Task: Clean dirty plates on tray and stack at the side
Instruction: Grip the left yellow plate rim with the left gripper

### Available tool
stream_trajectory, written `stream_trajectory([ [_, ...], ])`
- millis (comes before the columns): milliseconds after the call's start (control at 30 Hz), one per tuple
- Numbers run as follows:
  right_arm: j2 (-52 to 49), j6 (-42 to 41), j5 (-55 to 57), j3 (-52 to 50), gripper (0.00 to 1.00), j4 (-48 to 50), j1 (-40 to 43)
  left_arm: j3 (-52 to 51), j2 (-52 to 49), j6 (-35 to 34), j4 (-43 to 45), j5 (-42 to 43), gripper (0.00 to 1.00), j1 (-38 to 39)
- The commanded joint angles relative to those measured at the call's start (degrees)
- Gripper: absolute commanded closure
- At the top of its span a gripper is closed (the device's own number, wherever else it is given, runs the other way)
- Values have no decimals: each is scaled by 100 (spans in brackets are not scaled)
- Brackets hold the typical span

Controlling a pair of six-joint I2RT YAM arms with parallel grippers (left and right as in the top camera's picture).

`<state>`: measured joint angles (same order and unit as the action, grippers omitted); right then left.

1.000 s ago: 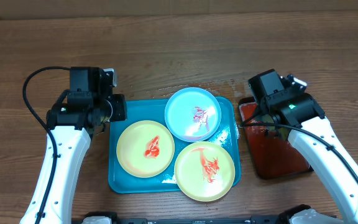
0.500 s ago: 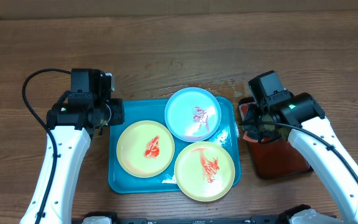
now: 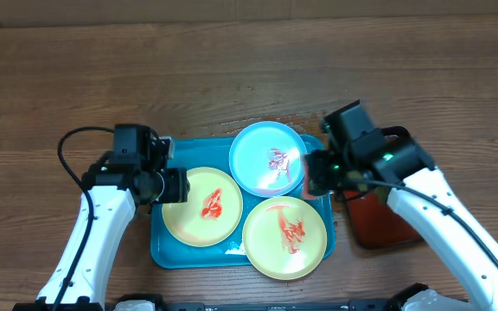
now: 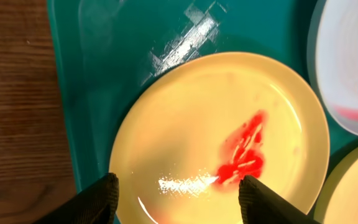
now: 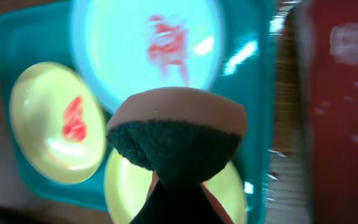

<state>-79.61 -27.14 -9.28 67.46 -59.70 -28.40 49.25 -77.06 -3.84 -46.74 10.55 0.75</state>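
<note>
- The plates, three in all, lay in the turquoise tray [image 3: 157, 250], each marked with a red-orange sauce smear.
- My left gripper [image 4: 182, 204] hung over the left yellow plate [image 3: 201, 206]. Its fingers [image 4: 101, 200] were spread wide apart and held nothing, and the smear showed between them.
- That plate sat at the tray's left side, its rim close to the other two.
- The blue-white plate [image 3: 269, 158] sat against the tray's far edge, with sauce near its centre.
- The right yellow plate [image 3: 285, 238] filled the tray's near right corner, its near edge lying over the tray's rim.
- My right gripper [image 3: 311, 173] hovered at the tray's right edge, just beside the blue-white plate. Its jaws were clamped on a sponge [image 5: 176, 134], tan on one side, with the dark scouring face towards my wrist camera.
- A red tray [image 3: 379, 220] lay on the wooden table [image 3: 232, 78] further right, partly under my right arm.
</note>
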Motion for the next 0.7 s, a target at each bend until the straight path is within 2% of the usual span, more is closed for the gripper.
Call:
stream_trajectory([
  [0,-24,37,-535,92,96,282,-472,-197,-63,120,177,105,36,-26],
  [300,-258,-96,-540,92,96,459,-953,-223,-625,-175,284,-304,29,-444],
  [533,-286,-94,-520,92,96,452,-951,-223,-1425,-85,393,9,35,-525],
  [600,-286,-96,-522,92,96,450,-953,-223,-1609,-83,407,7,44,-525],
  [667,-286,-96,-525,92,96,404,-953,-223,-1858,-87,437,4,70,-525],
])
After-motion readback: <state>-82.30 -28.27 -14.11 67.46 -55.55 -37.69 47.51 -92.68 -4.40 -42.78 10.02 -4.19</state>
